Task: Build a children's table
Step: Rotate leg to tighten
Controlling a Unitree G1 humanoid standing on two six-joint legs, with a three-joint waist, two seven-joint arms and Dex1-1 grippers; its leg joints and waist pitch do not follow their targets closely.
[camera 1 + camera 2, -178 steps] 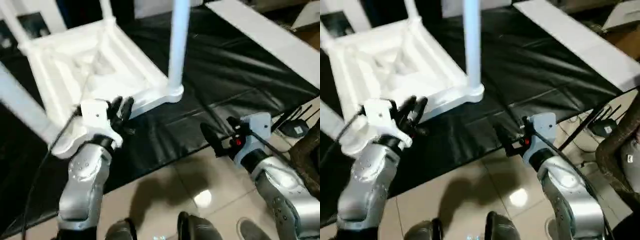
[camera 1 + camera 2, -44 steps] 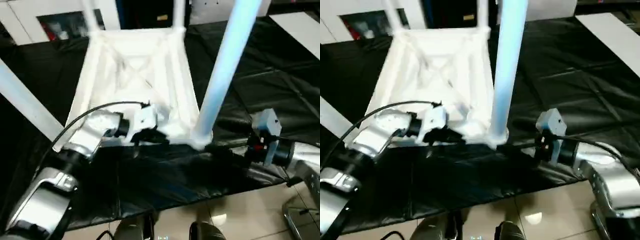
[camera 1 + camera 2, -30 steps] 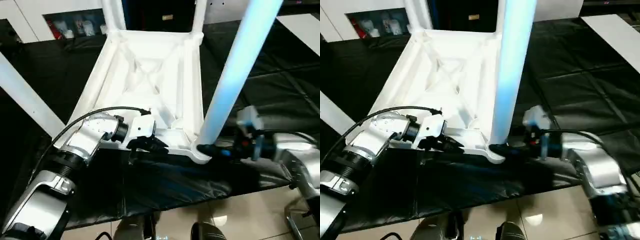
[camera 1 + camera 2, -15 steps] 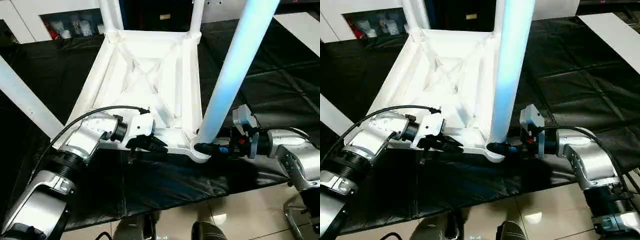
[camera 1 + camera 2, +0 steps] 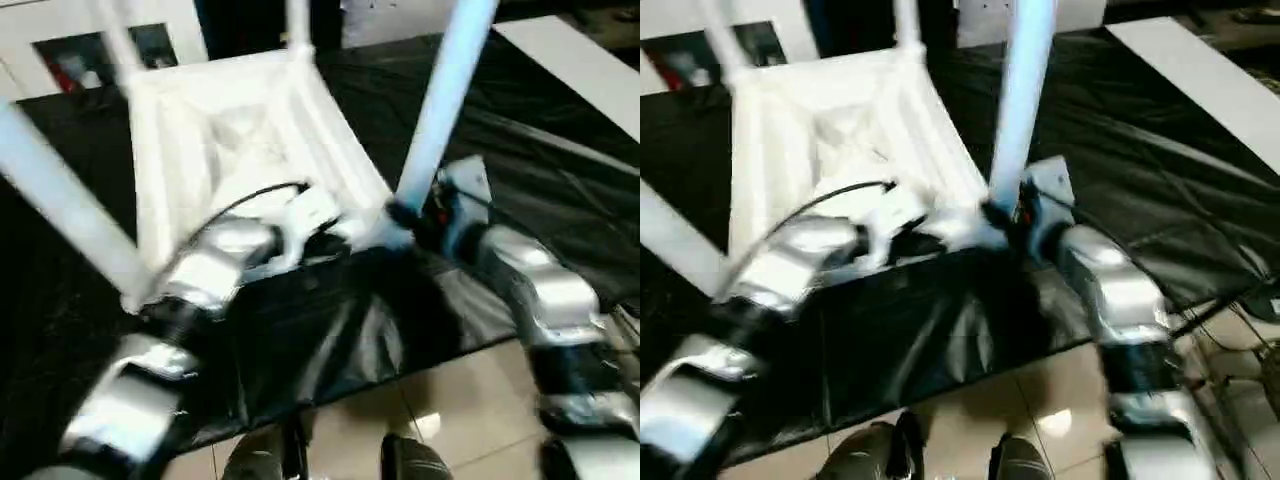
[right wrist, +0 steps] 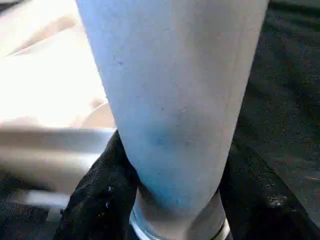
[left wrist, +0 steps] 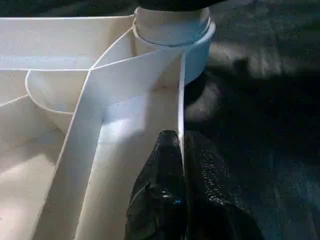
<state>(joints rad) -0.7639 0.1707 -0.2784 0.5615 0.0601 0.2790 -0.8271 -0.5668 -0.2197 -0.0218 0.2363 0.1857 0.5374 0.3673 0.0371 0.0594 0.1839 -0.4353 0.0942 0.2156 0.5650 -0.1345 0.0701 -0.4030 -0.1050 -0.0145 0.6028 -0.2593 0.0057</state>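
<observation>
The children's table lies upside down on the black worktable, its white legs pointing up. My left gripper sits at the near rim of the top. In the left wrist view its fingers are shut on the thin rim wall, just short of the corner socket. My right gripper is at the foot of the near right leg. The right wrist view has a black finger pressed to each side of that leg, just above its socket.
Another leg slants up at the left and two more rise at the back. The black cover stretches off to the right, with a white board at the back right. Tiled floor lies beyond the near edge.
My right gripper has come from the worktable's near edge onto the table. Within the last second the right fingers have closed in on the leg's foot. The whole picture has swung.
</observation>
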